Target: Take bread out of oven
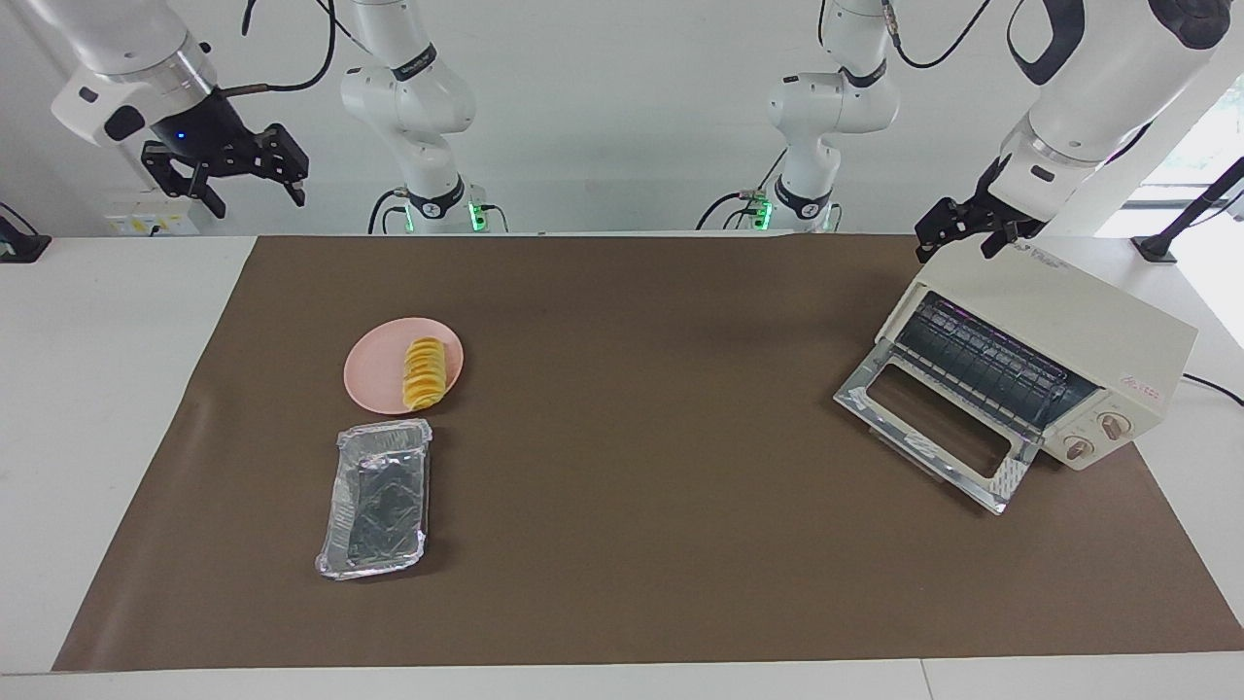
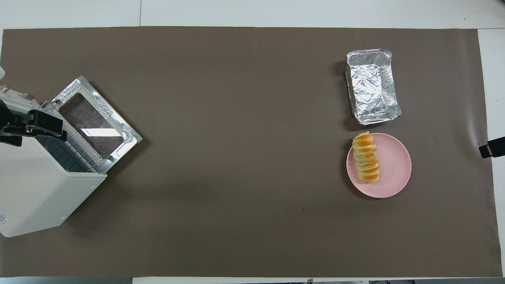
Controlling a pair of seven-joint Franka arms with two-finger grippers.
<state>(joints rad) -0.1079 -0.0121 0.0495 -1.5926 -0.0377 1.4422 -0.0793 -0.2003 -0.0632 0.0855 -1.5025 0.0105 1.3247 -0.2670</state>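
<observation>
Brown matting (image 1: 632, 544) covers the counter (image 1: 107, 389), its middle bare. Toward the right arm's end, the bread (image 1: 424, 373) lies on a pink plate (image 1: 374, 374), with a foil tray (image 1: 377, 499) beside it toward the counter's outer edge. At the left arm's end the oven (image 1: 1050, 365) stands with its door down. The right gripper (image 1: 225, 175) hangs high over the middle of the counter's side edge, jaws wide and holding nothing. The left gripper (image 1: 967, 229) hovers over the oven's top, jaws wide.

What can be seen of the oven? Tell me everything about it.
The oven is a boxy cream-white toaster oven standing at the left arm's end of the table, turned at an angle. Its metal-framed glass door hangs fully open, down toward the brown mat. A wire rack shows inside, with no bread on it. Two knobs and a small red logo mark its front. The left gripper, open, is over its top edge.
</observation>
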